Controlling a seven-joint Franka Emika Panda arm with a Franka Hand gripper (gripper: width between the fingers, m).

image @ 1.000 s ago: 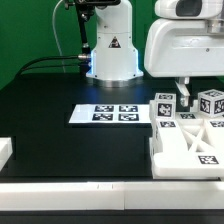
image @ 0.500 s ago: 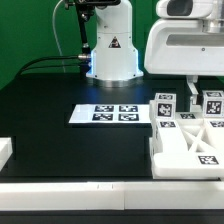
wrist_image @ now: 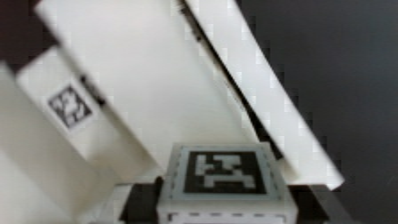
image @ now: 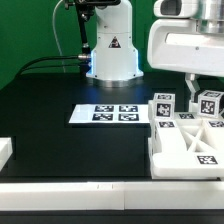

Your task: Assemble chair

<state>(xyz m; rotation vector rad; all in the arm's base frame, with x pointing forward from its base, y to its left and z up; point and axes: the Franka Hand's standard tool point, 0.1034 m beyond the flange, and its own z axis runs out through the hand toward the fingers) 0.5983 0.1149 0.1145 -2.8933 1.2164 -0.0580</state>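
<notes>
A black table (image: 60,100) fills most of the exterior view, with the Franka arm's white base (image: 110,45) standing at its far edge and the arm's bulky white wrist housing (image: 190,40) looming over the exterior view's right. Below that housing the chair (image: 190,135) lies in parts near the table's front corner: a wide flat panel with X-bracing (image: 185,150) resting on the tabletop, and several tagged blocks (image: 163,104) standing just behind it (each shows a black-and-white square tag). The marker board (image: 108,115) lies flat near the table's centre, just beside the chair parts on the exterior view's left. A plain white edge block (image: 5,152) sits at the exterior view's left rim. The gripper (image: 195,88) hangs directly above the tagged blocks; its fingers are closed on one of them. The blurred wrist view shows long white panels (wrist_image: 196,100) and a tagged block (wrist_image: 221,172) close beneath the camera.
</notes>
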